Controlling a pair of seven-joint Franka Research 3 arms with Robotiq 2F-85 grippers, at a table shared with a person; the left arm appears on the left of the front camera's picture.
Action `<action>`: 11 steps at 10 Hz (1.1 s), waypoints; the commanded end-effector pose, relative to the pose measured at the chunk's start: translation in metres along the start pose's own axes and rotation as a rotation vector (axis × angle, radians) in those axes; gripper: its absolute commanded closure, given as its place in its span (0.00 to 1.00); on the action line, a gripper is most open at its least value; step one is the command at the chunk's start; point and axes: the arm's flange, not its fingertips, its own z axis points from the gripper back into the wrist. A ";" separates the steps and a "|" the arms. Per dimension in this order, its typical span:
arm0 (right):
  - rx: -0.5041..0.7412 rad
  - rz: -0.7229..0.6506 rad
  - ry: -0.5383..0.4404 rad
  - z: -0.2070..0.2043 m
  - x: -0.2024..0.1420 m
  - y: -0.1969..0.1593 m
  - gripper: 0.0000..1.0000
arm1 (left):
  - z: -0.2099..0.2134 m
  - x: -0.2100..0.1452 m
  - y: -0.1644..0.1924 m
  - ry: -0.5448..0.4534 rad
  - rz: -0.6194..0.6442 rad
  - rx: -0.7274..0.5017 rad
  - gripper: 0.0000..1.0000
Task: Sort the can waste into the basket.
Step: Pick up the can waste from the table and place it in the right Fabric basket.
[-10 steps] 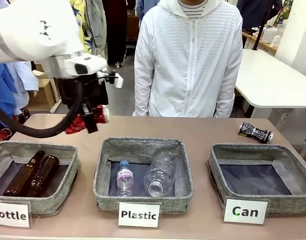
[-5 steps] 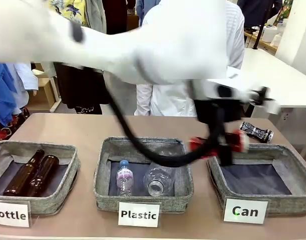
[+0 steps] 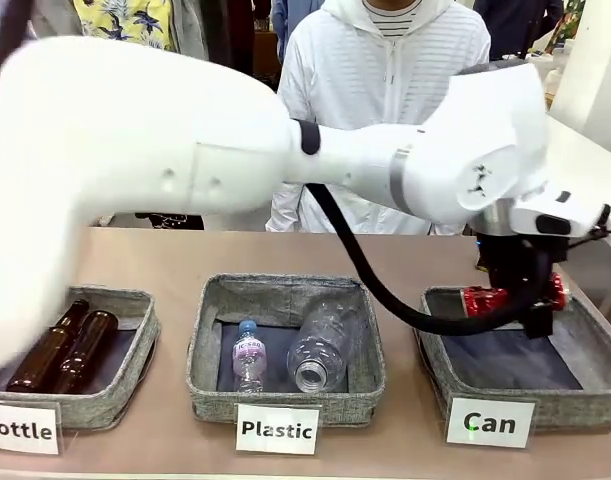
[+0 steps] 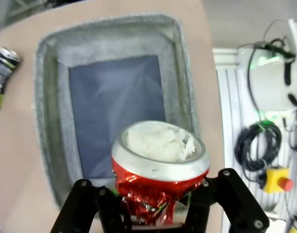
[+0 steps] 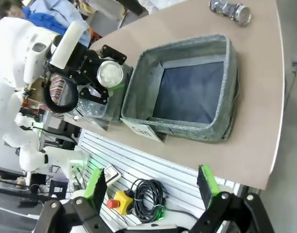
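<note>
My left gripper [image 3: 520, 308] reaches across to the far right and is shut on the crushed red can [image 3: 483, 300], holding it level just above the grey "Can" basket [image 3: 435, 345]. In the left wrist view the red can [image 4: 158, 167] sits between the black fingers [image 4: 90, 204], with the basket's dark lining below and its rim [image 4: 114, 26] behind. The black-and-silver can [image 4: 1, 68] lies on the table beyond the basket [image 5: 138, 92], also seen as the black-and-silver can [image 5: 229, 9] from the right wrist. My right gripper [image 5: 150, 187] is open and holds nothing, off the table's end.
The "Plastic" basket [image 3: 210, 340] in the middle holds two clear bottles [image 3: 320, 345]. Two brown bottles [image 3: 65, 345] lie in the "Bottle" basket [image 3: 135, 335] on the left. A person in a white jacket [image 3: 385, 90] stands at the far side. White signs front the baskets.
My left arm has swung from the table's left across to the right with the red can, from the "Can" basket's left rim to over its back part.
</note>
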 end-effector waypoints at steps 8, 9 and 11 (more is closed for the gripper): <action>-0.037 -0.037 0.020 -0.002 0.011 0.003 0.00 | 0.011 0.014 0.021 0.045 0.027 0.059 0.23; -0.037 -0.037 0.020 -0.002 0.011 0.003 0.00 | 0.012 0.013 0.019 0.039 0.029 0.068 0.13; -0.037 -0.037 0.020 -0.002 0.011 0.003 0.00 | 0.019 0.012 0.020 0.035 0.020 0.072 0.00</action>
